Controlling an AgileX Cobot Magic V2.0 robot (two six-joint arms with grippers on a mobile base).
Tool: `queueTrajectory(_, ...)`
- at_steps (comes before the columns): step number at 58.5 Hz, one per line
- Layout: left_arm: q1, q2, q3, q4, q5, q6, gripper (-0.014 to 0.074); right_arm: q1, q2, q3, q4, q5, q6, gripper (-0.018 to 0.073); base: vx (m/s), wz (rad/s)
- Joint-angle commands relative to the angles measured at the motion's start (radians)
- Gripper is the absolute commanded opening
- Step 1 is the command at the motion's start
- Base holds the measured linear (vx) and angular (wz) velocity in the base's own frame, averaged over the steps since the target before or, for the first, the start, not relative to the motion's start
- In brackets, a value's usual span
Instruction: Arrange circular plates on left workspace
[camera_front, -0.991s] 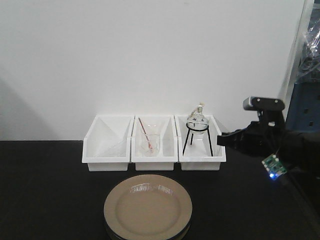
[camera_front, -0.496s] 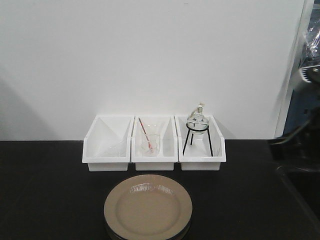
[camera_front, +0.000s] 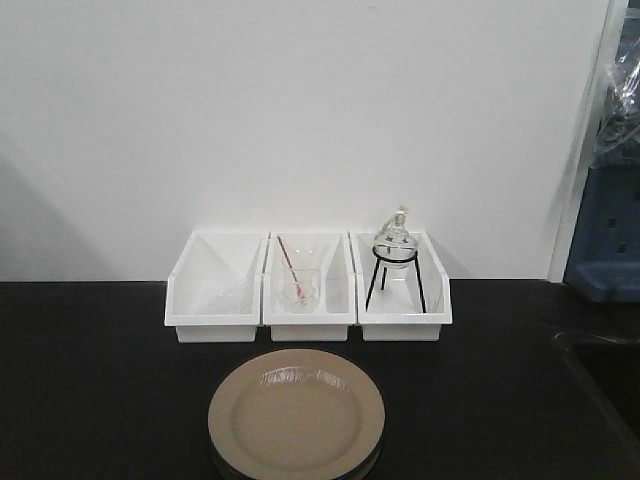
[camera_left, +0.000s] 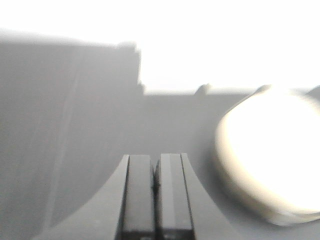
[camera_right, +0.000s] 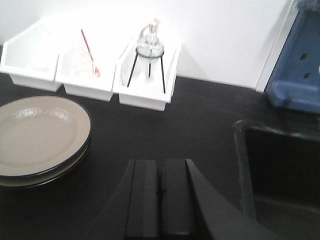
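Note:
Two round beige plates lie stacked one on the other on the black bench top, in front of the middle white bin. The right wrist view has the stack at its left, dark rims showing. In the left wrist view the plates appear as a washed-out pale disc at the right. My left gripper is shut and empty, left of the plates. My right gripper is shut and empty, over bare bench to the right of the stack. Neither gripper shows in the front view.
Three white bins line the back wall: the middle one holds a glass beaker with a red rod, the right one a glass flask on a black tripod. A sunken black sink lies at the right. A blue cabinet stands beyond.
The right arm, seen at the front view's right edge a second ago, has withdrawn out of that view. The plates and bins have not moved.

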Motion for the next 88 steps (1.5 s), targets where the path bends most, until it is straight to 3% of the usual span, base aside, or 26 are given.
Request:
queueTrajectory(1, -0.027, -0.117, 0.032, -0.19, -0.102, 0.156, -0.0001, -0.001, -0.09, 0.066, -0.008, -0.186, 0.002, -0.0003, 0.0, 0.0)
queueTrajectory(8, -0.033, -0.259, 0.149, -0.349, -0.138, 0.256, -0.0001, -0.001, -0.168, 0.165, -0.008, -0.257, 0.002, -0.0003, 0.0, 0.0)
queueTrajectory(12, -0.033, -0.325, 0.207, -0.378, -0.149, 0.273, -0.0001, -0.001, -0.193, 0.203, -0.008, -0.28, 0.002, -0.0003, 0.0, 0.0)
queueTrajectory(26, -0.033, -0.441, 0.323, -0.376, -0.159, 0.272, -0.0001, -0.001, -0.203, 0.231, -0.006, -0.269, 0.002, -0.0003, 0.0, 0.0)
queueTrajectory(45, -0.033, -0.438, 0.324, -0.375, -0.036, 0.263, -0.0001, -0.001, -0.203, 0.231, -0.006, -0.264, 0.002, 0.0, 0.0, 0.0)
queueTrajectory(70, -0.033, -0.438, 0.324, -0.359, -0.029, 0.266, 0.0, -0.001, -0.203, 0.231, -0.006, -0.264, 0.002, 0.0, 0.0, 0.0)
queueTrajectory(76, -0.033, -0.439, 0.329, -0.359, -0.08, 0.273, 0.0, -0.001, -0.203, 0.231, -0.006, -0.264, 0.002, 0.0, 0.0, 0.0)
queueTrajectory(82, -0.034, -0.444, 0.356, -0.348, -0.232, 0.292, 0.0, -0.001, -0.203, 0.231, -0.006, -0.264, 0.002, 0.0, 0.0, 0.0)
queueTrajectory(88, -0.034, -0.49, 0.406, -0.212, -0.332, 0.246, 0.0, -0.001, -0.203, 0.231, -0.006, -0.264, 0.002, 0.0, 0.0, 0.0)
